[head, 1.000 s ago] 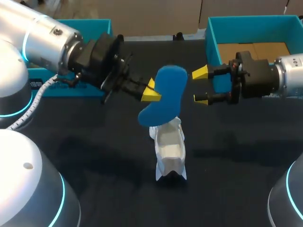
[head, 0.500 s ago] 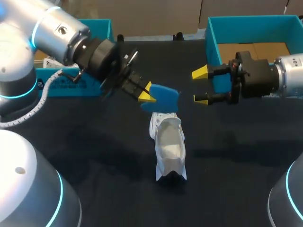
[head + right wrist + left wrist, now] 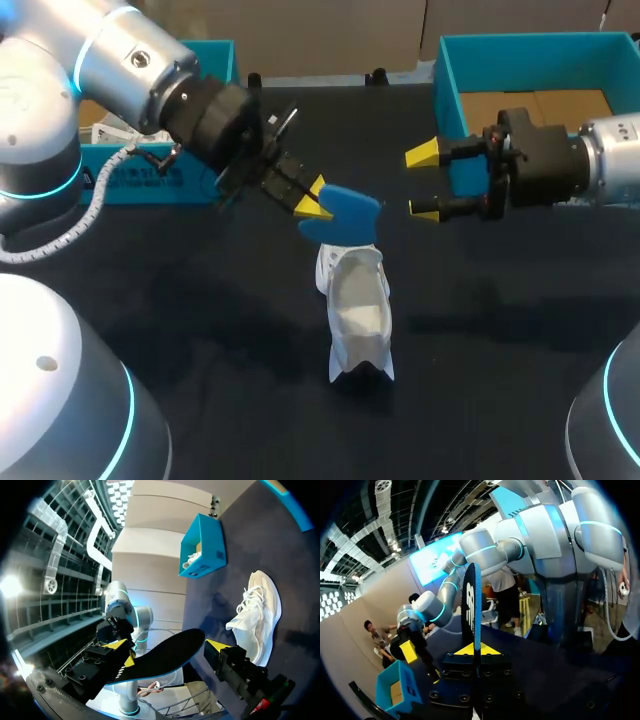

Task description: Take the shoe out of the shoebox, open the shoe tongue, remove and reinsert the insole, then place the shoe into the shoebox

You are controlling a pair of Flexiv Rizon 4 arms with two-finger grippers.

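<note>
My left gripper (image 3: pixel 312 200) is shut on the side edge of the blue insole (image 3: pixel 348 213), which hangs well above the far end of the white shoe (image 3: pixel 356 310). The shoe stands on the black table at the middle. In the left wrist view the insole (image 3: pixel 472 602) shows edge on, rising from between my gripper's (image 3: pixel 472 651) fingers. My right gripper (image 3: pixel 424 182) stands open to the right of the insole, apart from it. In the right wrist view the insole's dark underside (image 3: pixel 160 657) lies ahead of the open right gripper (image 3: pixel 169 649), with the shoe (image 3: pixel 256 615) beyond.
The teal shoebox (image 3: pixel 450 95) with a brown cardboard floor stands at the back right, behind my right gripper. A second teal box part (image 3: pixel 150 180) lies at the back left, behind my left arm. It also shows in the right wrist view as a teal box (image 3: pixel 202 545).
My left arm has swung round and tipped the insole from a raised, face-on pose to a more edge-on one, still well above the shoe. The right arm has not moved.
</note>
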